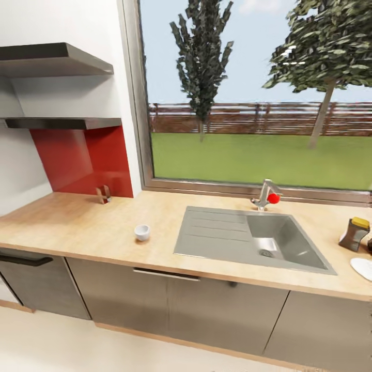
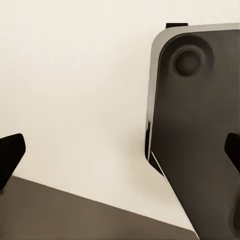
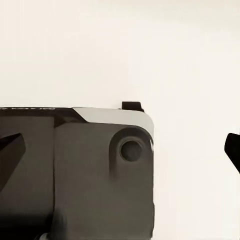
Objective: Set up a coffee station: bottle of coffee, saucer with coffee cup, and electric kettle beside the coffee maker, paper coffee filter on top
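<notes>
Beige countertop [image 1: 77, 222] carried the cup [image 1: 142, 232] left of the sink [image 1: 227, 237]; the bottle [image 1: 355, 233] and saucer [image 1: 362, 268] sat at its right end. Left gripper [image 2: 120, 150] and right gripper [image 3: 120, 145] both stood spread, holding nothing.

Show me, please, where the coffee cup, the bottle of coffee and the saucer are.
coffee cup [image 1: 142, 232]: head view, on its white side wall.
bottle of coffee [image 1: 354, 235]: head view, on its brown body.
saucer [image 1: 363, 268]: head view, on its visible white face.
</notes>
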{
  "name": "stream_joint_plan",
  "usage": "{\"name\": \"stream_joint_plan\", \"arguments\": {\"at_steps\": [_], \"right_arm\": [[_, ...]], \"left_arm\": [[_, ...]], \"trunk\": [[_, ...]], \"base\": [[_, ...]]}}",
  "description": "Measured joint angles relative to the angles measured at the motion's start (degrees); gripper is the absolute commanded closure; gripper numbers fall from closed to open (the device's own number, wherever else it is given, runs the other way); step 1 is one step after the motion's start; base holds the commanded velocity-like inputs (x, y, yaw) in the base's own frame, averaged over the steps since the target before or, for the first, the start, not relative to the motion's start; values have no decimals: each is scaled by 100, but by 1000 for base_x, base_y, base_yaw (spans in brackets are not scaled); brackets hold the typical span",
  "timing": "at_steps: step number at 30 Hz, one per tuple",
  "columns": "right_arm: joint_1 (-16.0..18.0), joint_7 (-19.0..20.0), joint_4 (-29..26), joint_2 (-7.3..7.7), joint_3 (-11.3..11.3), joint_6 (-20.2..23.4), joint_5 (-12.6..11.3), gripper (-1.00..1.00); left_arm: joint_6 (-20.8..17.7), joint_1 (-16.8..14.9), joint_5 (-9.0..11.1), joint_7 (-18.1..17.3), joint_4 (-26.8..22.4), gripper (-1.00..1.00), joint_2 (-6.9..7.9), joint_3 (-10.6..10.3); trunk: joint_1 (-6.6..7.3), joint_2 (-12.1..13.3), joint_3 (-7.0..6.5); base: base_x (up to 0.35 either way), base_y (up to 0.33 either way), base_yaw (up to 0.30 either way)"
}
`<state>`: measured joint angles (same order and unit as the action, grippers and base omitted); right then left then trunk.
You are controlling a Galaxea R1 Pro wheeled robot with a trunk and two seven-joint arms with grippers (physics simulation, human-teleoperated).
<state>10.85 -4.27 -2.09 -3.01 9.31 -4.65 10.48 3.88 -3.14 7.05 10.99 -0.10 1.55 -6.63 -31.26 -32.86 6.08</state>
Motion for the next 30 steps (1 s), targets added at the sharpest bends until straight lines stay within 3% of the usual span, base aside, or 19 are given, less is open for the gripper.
{"name": "stream_joint_plan", "arguments": {"at_steps": [7,22,30], "right_arm": [[0,0,0,-4,-4,0,0,-100],[1,-2,9,4,-4,0,7,-100],[0,3,16,4,-4,0,8,-100]], "left_arm": [[-1,0,0,2,0,-100,3,0],[-19,-14,0,3,-2,-100,-16,0],[-21,-9,0,10,0,-100,-21,0]], "trunk": [[0,0,0],[0,0,0],[0,0,-23]], "base": [[0,336,-234],[0,336,-26],[0,336,-188]]}}
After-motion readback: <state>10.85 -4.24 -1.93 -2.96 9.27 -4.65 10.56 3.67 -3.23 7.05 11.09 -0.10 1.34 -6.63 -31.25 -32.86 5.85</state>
